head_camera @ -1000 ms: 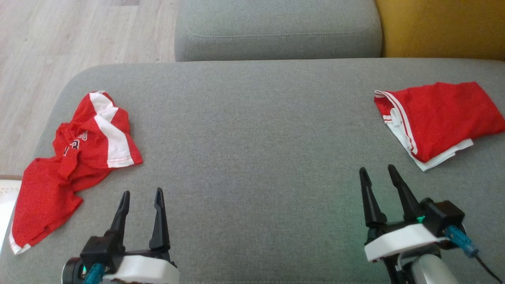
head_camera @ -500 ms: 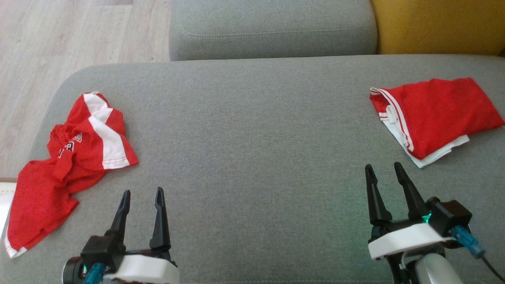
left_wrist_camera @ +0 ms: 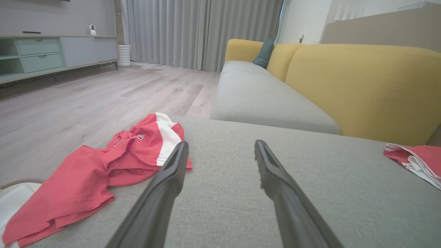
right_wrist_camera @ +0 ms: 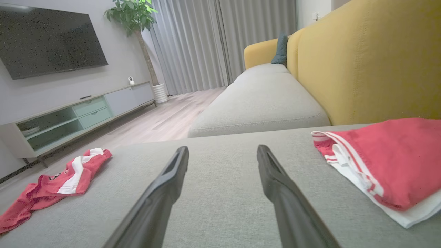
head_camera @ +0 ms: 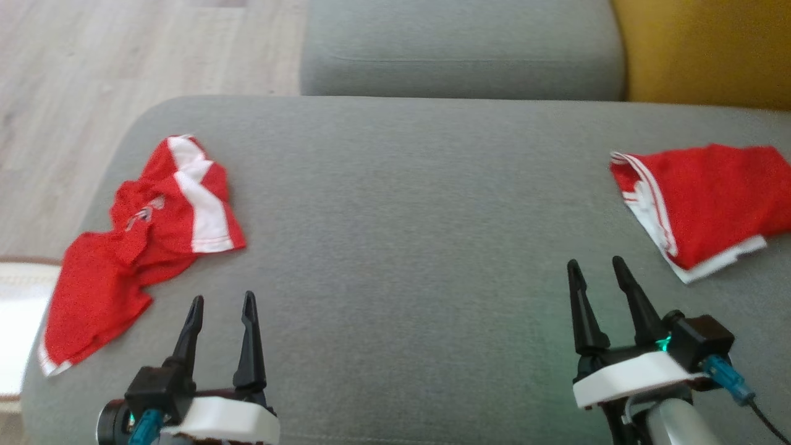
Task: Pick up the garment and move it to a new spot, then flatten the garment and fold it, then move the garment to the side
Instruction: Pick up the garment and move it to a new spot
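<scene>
A crumpled red and white garment (head_camera: 142,247) lies at the left end of the grey seat cushion (head_camera: 401,216), one end reaching the cushion's edge. It also shows in the left wrist view (left_wrist_camera: 103,172) and the right wrist view (right_wrist_camera: 58,182). My left gripper (head_camera: 222,298) stands open just right of it and a little nearer to me, holding nothing (left_wrist_camera: 221,143). A folded red garment (head_camera: 704,198) with white trim rests at the right end (right_wrist_camera: 389,158). My right gripper (head_camera: 596,262) is open and empty, short of its near left corner (right_wrist_camera: 223,147).
A second grey cushion (head_camera: 463,49) lies beyond the seat, with the yellow backrest (head_camera: 704,49) at the right. Wooden floor (head_camera: 74,93) drops off past the cushion's left edge. A white object (head_camera: 15,309) sits low at the left.
The head camera has shifted, so the whole picture sits further right and is turned slightly clockwise. Both garments lie as before and both grippers stay open in place.
</scene>
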You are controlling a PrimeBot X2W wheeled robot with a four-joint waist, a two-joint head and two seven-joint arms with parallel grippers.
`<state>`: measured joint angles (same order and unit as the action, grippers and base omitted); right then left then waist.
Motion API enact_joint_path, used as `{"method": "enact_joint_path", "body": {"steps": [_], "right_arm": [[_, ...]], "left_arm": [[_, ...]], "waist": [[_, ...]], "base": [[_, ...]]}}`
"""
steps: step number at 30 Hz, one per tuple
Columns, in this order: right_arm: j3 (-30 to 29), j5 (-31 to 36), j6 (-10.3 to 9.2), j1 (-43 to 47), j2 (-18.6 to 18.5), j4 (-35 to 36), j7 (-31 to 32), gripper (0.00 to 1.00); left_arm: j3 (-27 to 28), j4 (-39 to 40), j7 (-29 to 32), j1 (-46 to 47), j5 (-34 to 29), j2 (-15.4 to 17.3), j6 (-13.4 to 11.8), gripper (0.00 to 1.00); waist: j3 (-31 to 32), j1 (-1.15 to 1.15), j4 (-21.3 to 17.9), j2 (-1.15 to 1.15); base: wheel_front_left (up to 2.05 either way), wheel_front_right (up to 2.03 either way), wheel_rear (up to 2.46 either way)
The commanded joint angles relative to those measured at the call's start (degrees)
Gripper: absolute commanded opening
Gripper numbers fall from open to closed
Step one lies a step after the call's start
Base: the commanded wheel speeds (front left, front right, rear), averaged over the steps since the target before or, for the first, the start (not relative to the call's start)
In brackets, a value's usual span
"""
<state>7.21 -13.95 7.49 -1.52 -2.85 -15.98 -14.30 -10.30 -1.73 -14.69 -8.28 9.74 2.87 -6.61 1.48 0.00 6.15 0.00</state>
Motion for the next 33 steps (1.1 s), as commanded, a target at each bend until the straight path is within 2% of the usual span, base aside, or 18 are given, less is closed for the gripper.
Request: {"method": "enact_joint_path", "body": {"steps": [1,9,18,28,33], "right_arm": [[1.8,-0.5,0.00,-0.9,0.0,1.4,-0.7,1.00],[5.5,-2.3,0.00,-0.5,0.0,1.0,-0.7,1.00],[9.0,-4.5,0.00,-0.4,0.0,0.6,-0.7,1.00],[15.5,-5.3,0.00,-3.6,0.0,-1.4,-0.7,1.00],[16.4,-5.5,0.00,-4.9,0.0,-2.4,-0.7,1.00]], "left_arm": [[2.2,1.8,-0.3,2.1,-0.1,0.0,0.1,1.00],[5.5,2.7,-0.3,1.4,0.3,0.0,0.2,1.00],[6.4,4.0,-0.3,-0.6,-1.6,0.0,0.9,1.00],[10.7,6.9,-0.3,-2.3,-0.5,0.0,-0.6,1.00],[11.3,7.6,-0.3,-2.7,-0.2,0.0,-0.7,1.00]], "waist": [[0.5,0.00,2.2,0.00],[1.6,0.00,10.0,0.00],[2.7,0.00,18.4,0.00],[1.4,0.00,20.8,0.00],[1.2,0.00,21.1,0.00]], "base": [[0.00,0.00,0.00],[0.00,0.00,0.00],[0.00,0.00,0.00],[0.00,0.00,0.00],[0.00,0.00,0.00]]}}
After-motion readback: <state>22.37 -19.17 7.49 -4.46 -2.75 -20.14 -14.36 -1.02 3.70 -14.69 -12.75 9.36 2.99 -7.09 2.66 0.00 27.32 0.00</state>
